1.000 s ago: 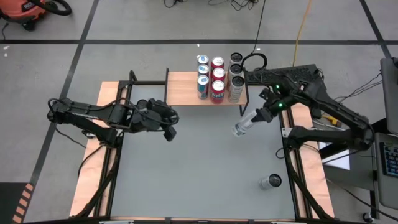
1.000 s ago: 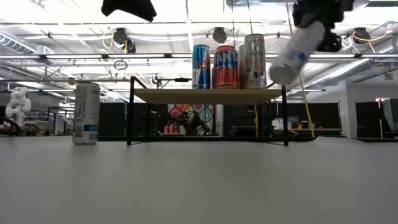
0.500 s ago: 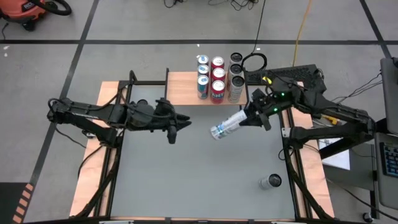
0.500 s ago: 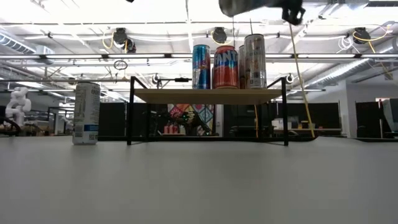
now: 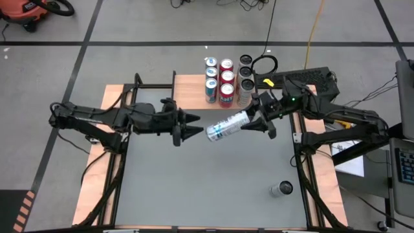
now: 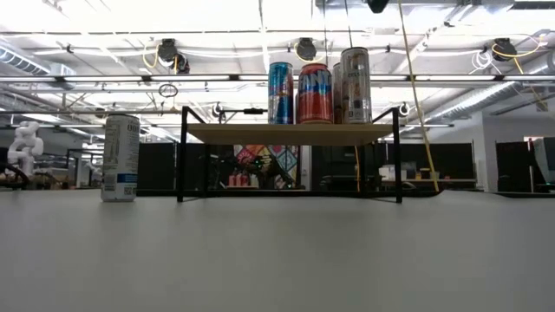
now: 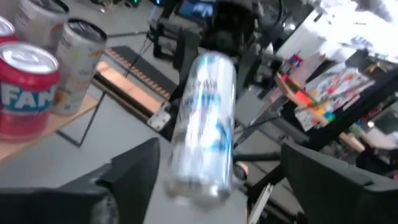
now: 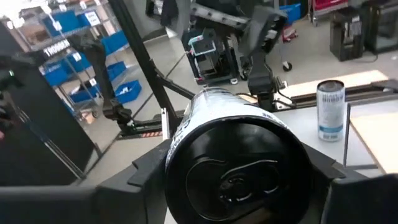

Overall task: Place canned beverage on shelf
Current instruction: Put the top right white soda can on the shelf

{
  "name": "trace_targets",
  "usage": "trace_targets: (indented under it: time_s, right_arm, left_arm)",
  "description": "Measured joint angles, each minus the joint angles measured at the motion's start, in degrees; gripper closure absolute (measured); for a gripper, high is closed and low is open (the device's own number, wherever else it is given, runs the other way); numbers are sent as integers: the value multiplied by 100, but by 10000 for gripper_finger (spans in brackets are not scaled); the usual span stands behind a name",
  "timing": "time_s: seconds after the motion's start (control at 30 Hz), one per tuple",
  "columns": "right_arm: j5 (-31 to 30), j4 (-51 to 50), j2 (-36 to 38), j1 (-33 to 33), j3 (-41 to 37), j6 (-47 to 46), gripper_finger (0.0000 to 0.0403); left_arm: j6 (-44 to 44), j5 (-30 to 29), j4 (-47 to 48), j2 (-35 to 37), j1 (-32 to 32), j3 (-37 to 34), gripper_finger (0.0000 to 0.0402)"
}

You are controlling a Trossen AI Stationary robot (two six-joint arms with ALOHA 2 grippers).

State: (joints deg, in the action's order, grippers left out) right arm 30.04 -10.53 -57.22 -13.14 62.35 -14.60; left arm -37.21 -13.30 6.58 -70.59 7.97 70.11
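The silver can (image 5: 227, 125) is held lying sideways above the tabletop (image 5: 213, 181), clamped at one end by the right gripper (image 5: 259, 120), near of the shelf (image 5: 194, 90). The left gripper (image 5: 192, 124) faces it, fingers spread. If release precedes a secure grasp, the can may be dropped. Since the earlier frame, the can has been carried left and the left fingers opened.
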Motion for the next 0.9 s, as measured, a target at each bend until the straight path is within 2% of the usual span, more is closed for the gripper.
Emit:
trace_targets:
  time_s: [0.1,0.2,0.33,0.73,0.9]
  right_arm:
    - [2,90,-95,32,0,306,188]
    - [2,358,-155,54,0,669,187]
    - [0,618,-183,53,0,1052,186]
    - [0,782,-187,51,0,1347,185]
    - [-134,922,-192,51,0,1507,185]
  left_arm:
    - [0,0,-60,0,-108,0,43]
    - [1,155,-34,-52,-224,0,34]
    - [3,731,-66,-136,-348,3,34]
    - [651,883,5,-441,-394,4,34]
    - [789,1131,-74,-531,-394,4,35]
